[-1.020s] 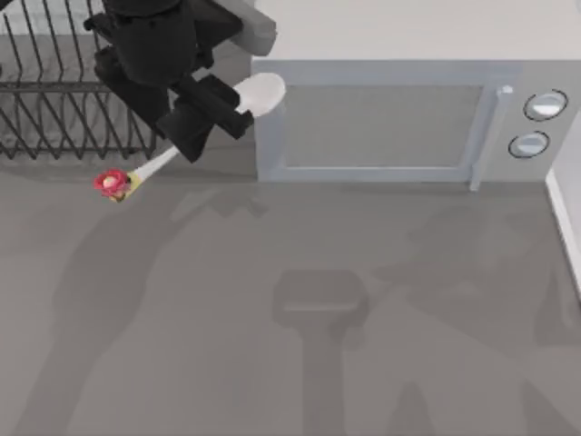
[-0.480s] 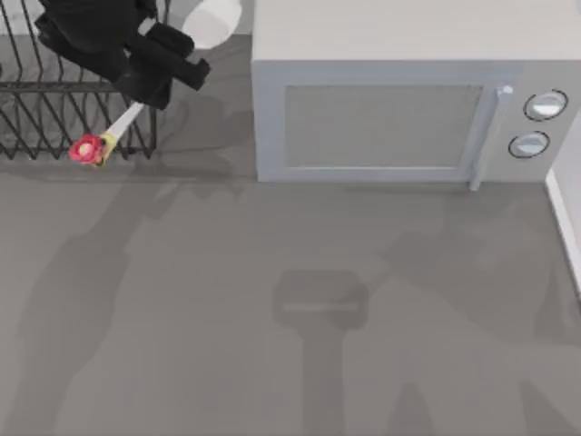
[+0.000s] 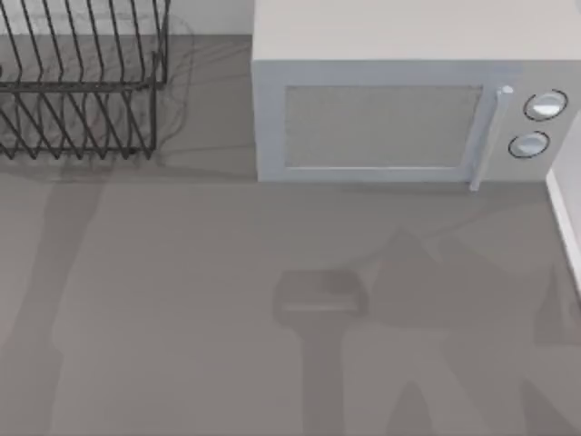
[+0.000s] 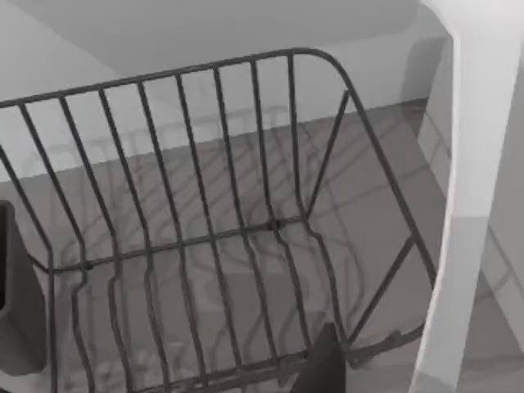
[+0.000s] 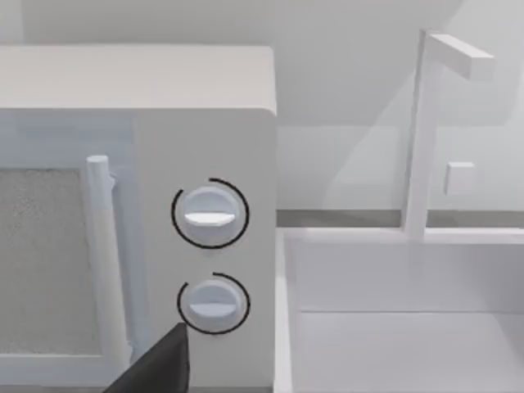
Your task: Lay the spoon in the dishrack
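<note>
**Rack and microwave side by side at the back of the table**

The grey table (image 3: 290,318) lay under several broad shadows. The microwave (image 3: 399,100) stood at its back, right of centre, door shut, with a vertical handle (image 3: 487,136) and two round dials (image 3: 545,105) stacked on its right end. The dishrack (image 3: 82,91) stood in the back left corner, just beside the microwave with a narrow strip of table between them, its slanted black bars upright. A white basin (image 5: 393,327) with a thin upright faucet (image 5: 417,131) sat just right of the microwave.

The left gripper (image 4: 323,370) hung above the dishrack, looking down into it near the corner closest to the microwave; whether its grip was open or closed could not be told. A pale, slim strip (image 4: 458,246) ran past that corner, and it could not be told whether this was the spoon.

The right gripper (image 5: 160,368) was well back from the microwave, facing its dials, its grip likewise impossible to judge.
</note>
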You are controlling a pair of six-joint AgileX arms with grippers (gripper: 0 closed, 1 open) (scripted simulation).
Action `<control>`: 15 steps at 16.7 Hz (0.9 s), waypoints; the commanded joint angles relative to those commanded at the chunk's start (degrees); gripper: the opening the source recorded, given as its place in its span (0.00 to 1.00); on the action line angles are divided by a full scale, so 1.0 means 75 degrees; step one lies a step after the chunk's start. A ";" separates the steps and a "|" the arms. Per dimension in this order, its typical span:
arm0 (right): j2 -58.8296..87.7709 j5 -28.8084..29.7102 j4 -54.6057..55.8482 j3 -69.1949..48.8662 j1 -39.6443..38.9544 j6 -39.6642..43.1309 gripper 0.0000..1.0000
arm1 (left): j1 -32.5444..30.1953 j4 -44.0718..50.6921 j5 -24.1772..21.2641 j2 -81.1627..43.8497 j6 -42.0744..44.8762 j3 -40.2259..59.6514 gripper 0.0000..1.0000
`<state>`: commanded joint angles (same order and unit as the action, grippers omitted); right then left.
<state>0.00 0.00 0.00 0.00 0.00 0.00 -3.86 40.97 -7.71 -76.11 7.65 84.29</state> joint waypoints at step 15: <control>0.0000 0.0000 0.0000 0.0000 0.0000 0.0000 1.00 | 0.1868 -0.3738 -0.0544 0.3311 -0.0901 -0.2703 0.00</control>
<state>0.00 0.00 0.00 0.00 0.00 0.00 10.15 12.93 -11.79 -51.28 0.89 64.02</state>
